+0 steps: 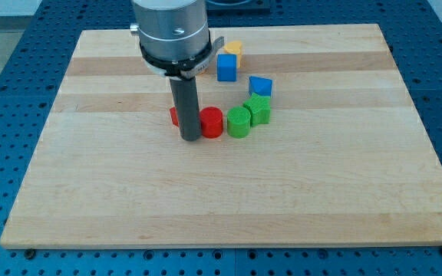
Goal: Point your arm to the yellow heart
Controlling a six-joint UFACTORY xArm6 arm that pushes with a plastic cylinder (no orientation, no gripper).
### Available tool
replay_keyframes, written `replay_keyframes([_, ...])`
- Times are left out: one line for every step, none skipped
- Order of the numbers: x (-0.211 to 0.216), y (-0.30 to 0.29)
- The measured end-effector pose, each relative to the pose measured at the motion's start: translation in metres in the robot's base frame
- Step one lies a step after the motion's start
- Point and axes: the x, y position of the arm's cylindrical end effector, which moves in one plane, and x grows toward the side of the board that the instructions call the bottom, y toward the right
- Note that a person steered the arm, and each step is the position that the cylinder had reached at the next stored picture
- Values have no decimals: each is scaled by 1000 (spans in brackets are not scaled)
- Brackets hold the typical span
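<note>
A yellow block (pixel 233 49), the yellow heart by its colour, lies near the view's top, partly hidden behind a blue cube (pixel 226 67) and the arm. My tip (pixel 189 139) rests on the board well below it, touching the left side of a red cylinder (pixel 211 122). A second red block (pixel 173 116) peeks out from behind the rod on its left. The rod stands upright under the grey arm body (pixel 171 31).
A green cylinder (pixel 239 121) and a green block (pixel 258 108) lie right of the red cylinder. A blue block (pixel 260 86) sits above them. The wooden board (pixel 113 192) lies on a blue perforated table (pixel 6 46).
</note>
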Motion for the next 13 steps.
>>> replay_keyframes([0,0])
replay_keyframes([0,-12])
replay_keyframes([0,-59])
replay_keyframes([-8,-99])
replay_keyframes([-47,-105])
replay_keyframes([-91,-115])
replay_keyframes([-133,-124])
replay_keyframes([-171,-120])
replay_keyframes([-196,-80])
replay_keyframes([-200,-22])
replay_keyframes([-202,31])
replay_keyframes([-209,38])
replay_keyframes([-212,38])
